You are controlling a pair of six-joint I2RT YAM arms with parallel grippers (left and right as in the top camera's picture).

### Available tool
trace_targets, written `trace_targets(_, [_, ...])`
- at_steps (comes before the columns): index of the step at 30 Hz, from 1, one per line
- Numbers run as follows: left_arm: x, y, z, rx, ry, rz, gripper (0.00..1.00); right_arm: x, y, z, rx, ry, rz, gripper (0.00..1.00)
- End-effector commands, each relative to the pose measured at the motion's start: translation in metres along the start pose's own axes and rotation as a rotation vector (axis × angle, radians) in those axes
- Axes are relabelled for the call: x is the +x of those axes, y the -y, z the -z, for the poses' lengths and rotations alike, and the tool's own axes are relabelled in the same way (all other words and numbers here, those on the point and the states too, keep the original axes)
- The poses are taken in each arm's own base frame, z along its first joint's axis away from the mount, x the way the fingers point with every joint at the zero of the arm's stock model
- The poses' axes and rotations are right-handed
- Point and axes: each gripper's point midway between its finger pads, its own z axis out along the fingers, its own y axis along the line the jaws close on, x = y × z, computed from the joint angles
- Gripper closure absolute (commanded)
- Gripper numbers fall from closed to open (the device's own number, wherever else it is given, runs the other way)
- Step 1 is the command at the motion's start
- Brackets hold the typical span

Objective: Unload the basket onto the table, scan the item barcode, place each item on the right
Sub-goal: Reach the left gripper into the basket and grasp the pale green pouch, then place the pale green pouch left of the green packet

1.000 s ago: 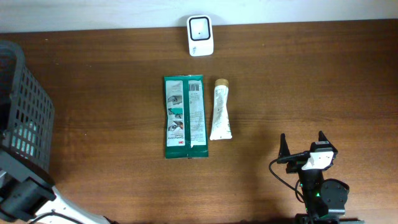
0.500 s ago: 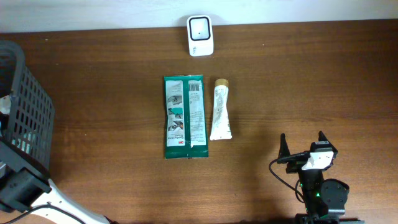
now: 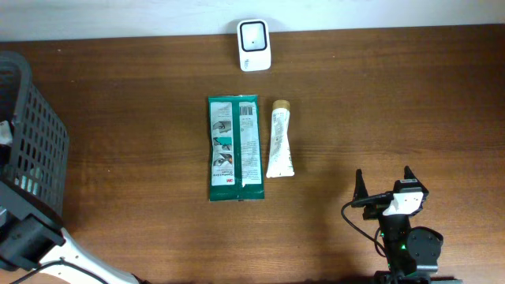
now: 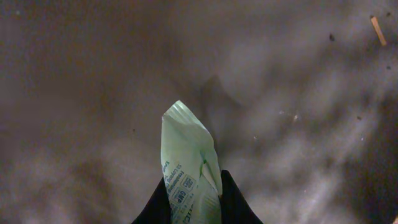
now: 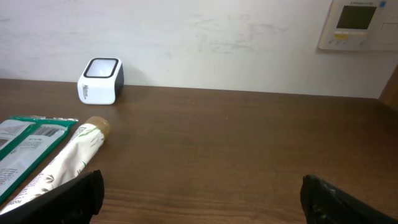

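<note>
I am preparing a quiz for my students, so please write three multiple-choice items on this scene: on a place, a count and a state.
1. Where does the tube lie? A) held in the air B) upright on its cap C) flat beside the green packet
2. How many items lie on the table in front of the barcode scanner? A) one B) two C) four
3. The jaws of the left gripper are: A) closed on a pale green sachet B) wide open, empty C) closed on a pen
Answers: 1 C, the overhead view shows them side by side; 2 B, only tube and packet lie there; 3 A, the left wrist view shows the sachet pinched.
</note>
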Motion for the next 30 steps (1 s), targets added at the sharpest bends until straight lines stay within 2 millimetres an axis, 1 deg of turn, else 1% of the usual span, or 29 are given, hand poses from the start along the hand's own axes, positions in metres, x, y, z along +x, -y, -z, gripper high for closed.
trace_targets(1, [-0.033, -0.003, 0.05, -0.008, 0.122, 0.121, 1.0, 0.004, -0.001, 0.0, -0.007, -0.006, 0.005, 0.02])
trace_targets(3, [-0.051, -0.004, 0.089, -0.015, 0.202, 0.162, 1.0, 0.003, -0.001, 0.0, -0.007, -0.006, 0.006, 0.02])
trace_targets(4, [-0.058, -0.003, 0.107, -0.019, 0.24, 0.181, 1.0, 0.004, -0.001, 0.0, -0.007, -0.006, 0.005, 0.02])
trace_targets(5, [-0.066, -0.002, 0.131, -0.019, 0.29, 0.198, 1.0, 0.004, -0.001, 0.0, -0.007, -0.006, 0.005, 0.02])
trace_targets(6, [-0.07, 0.001, 0.149, -0.017, 0.328, 0.201, 1.0, 0.004, -0.001, 0.0, -0.007, -0.006, 0.006, 0.02])
trace_targets(8, [-0.078, 0.01, 0.187, -0.007, 0.408, 0.191, 1.0, 0.004, -0.001, 0.0, -0.007, -0.006, 0.006, 0.02])
trace_targets(10, [-0.083, 0.021, 0.238, -0.011, 0.521, 0.167, 1.0, 0.004, -0.001, 0.0, -0.007, -0.006, 0.005, 0.02])
trace_targets(12, [-0.085, 0.031, 0.276, -0.013, 0.607, 0.145, 1.0, 0.004, -0.001, 0.0, -0.007, -0.006, 0.005, 0.02])
trace_targets(13, [-0.085, 0.042, 0.307, 0.001, 0.678, 0.139, 1.0, 0.004, -0.001, 0.0, -0.007, -0.006, 0.005, 0.02])
trace_targets(15, [-0.082, 0.06, 0.34, 0.027, 0.753, 0.129, 1.0, 0.004, -0.001, 0.0, -0.007, -0.006, 0.005, 0.02])
trace_targets(16, [-0.08, 0.073, 0.357, 0.042, 0.792, 0.103, 1.0, 0.004, -0.001, 0.0, -0.007, -0.006, 0.005, 0.02])
trace_targets(17, [-0.078, 0.081, 0.367, 0.055, 0.811, 0.087, 1.0, 0.004, -0.001, 0.0, -0.007, -0.006, 0.005, 0.01])
trace_targets(18, [-0.074, 0.102, 0.384, 0.084, 0.848, 0.048, 1.0, 0.004, -0.001, 0.0, -0.007, -0.006, 0.005, 0.02])
trace_targets(20, [-0.068, 0.131, 0.398, 0.13, 0.869, -0.004, 1.0, 0.004, -0.001, 0.0, -0.007, -0.006, 0.005, 0.02])
trace_targets(21, [-0.064, 0.147, 0.401, 0.157, 0.867, -0.033, 1.0, 0.004, -0.001, 0.0, -0.007, -0.006, 0.005, 0.02])
trace_targets(23, [-0.052, 0.187, 0.397, 0.228, 0.826, -0.103, 1.0, 0.004, -0.001, 0.0, -0.007, -0.006, 0.005, 0.02])
trace_targets(26, [-0.027, 0.244, 0.379, 0.333, 0.704, -0.173, 1.0, 0.004, -0.001, 0.0, -0.007, -0.006, 0.005, 0.02])
trace_targets(27, [-0.019, 0.258, 0.373, 0.357, 0.667, -0.182, 1.0, 0.003, -0.001, 0.0, -0.007, -0.006, 0.005, 0.02])
trace_targets(28, [-0.009, 0.276, 0.363, 0.391, 0.61, -0.178, 1.0, 0.004, -0.001, 0.0, -0.007, -0.006, 0.005, 0.02])
trace_targets(30, [0.004, 0.297, 0.348, 0.425, 0.531, -0.171, 1.0, 0.004, -0.001, 0.0, -0.007, -0.006, 0.005, 0.02])
